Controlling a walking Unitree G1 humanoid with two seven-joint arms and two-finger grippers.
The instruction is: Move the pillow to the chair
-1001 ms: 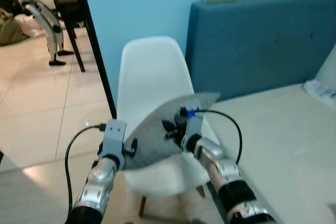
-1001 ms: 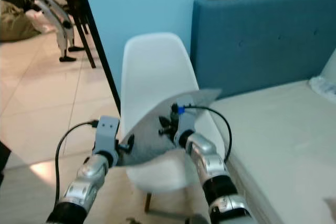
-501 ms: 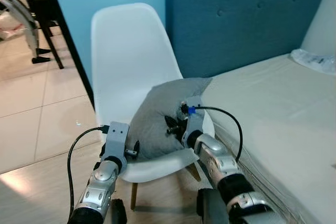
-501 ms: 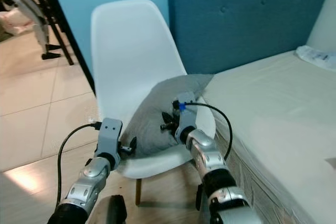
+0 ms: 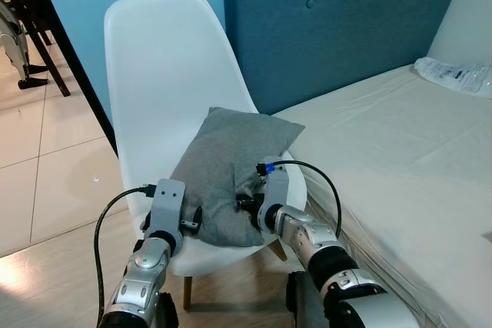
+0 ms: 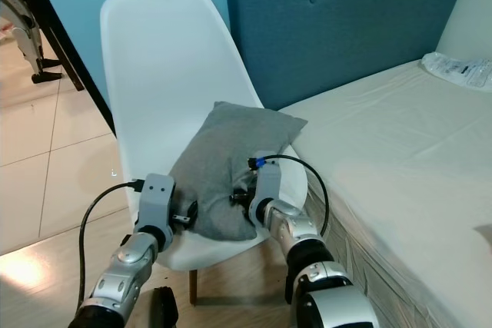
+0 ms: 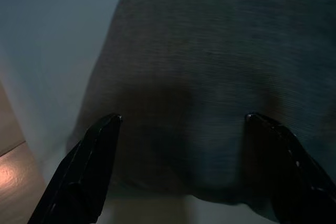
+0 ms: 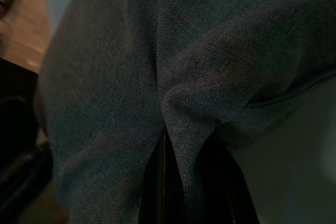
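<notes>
Now the grey pillow (image 5: 224, 170) lies on the seat of the white chair (image 5: 165, 67), beside the bed (image 5: 400, 159). The right gripper (image 8: 181, 182) pinches a fold at the pillow's near edge, while the left gripper (image 7: 184, 156) is spread wide with its 2 fingers (image 7: 86, 166) against the pillow.

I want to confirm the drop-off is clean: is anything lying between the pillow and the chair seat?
Nothing visible does. The grey pillow already lies on the white chair, its top leaning toward the backrest. The right tool pinches a fold of it; the left tool is open at its edge.
</notes>
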